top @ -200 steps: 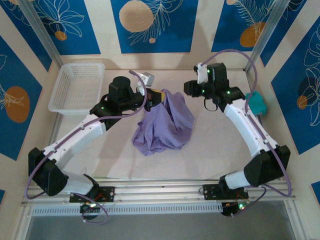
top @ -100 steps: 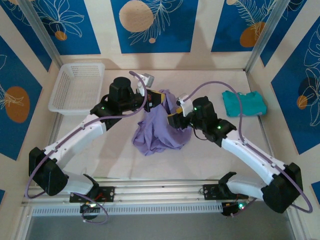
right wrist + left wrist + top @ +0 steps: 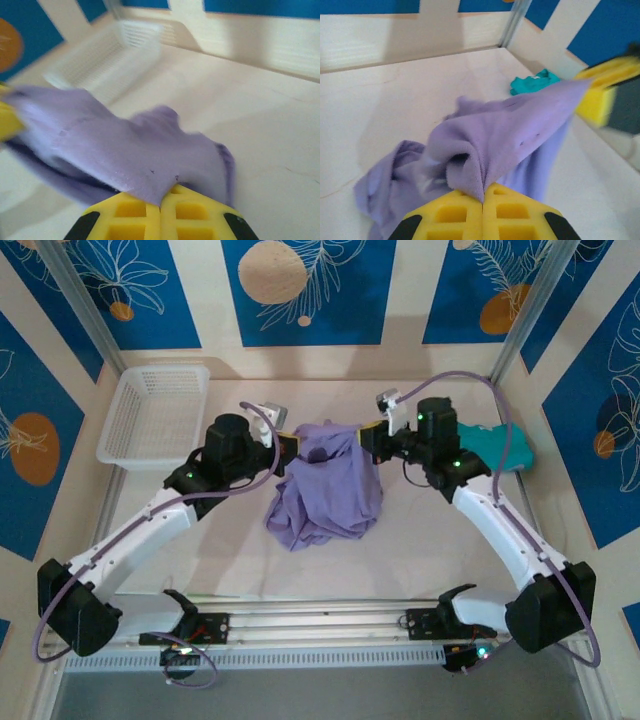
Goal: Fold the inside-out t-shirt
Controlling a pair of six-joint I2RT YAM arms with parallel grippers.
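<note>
The table's [image 3: 420, 555] middle is blocked by the t-shirt [image 3: 325, 490], its far left corner by a basket [image 3: 155, 410], its right edge by a teal garment [image 3: 520, 450]; the near edge is left free.

Lavender t-shirt [image 3: 325, 495], teal garment [image 3: 520, 452], white basket [image 3: 150, 415], blue leaf-patterned walls [image 3: 340, 310]

One t-shirt [image 3: 330, 490], one teal garment [image 3: 520, 452], one basket [image 3: 165, 369]; two: left end effector [image 3: 292, 447], right end effector [image 3: 368, 437].

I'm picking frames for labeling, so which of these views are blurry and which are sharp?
Top external: sharp and evenly lit across the t-shirt. Left wrist: near folds crisp, the right hand at the picture's edge smeared. Right wrist: softest, with the basket and the picture's left edge streaked by blur.
</note>
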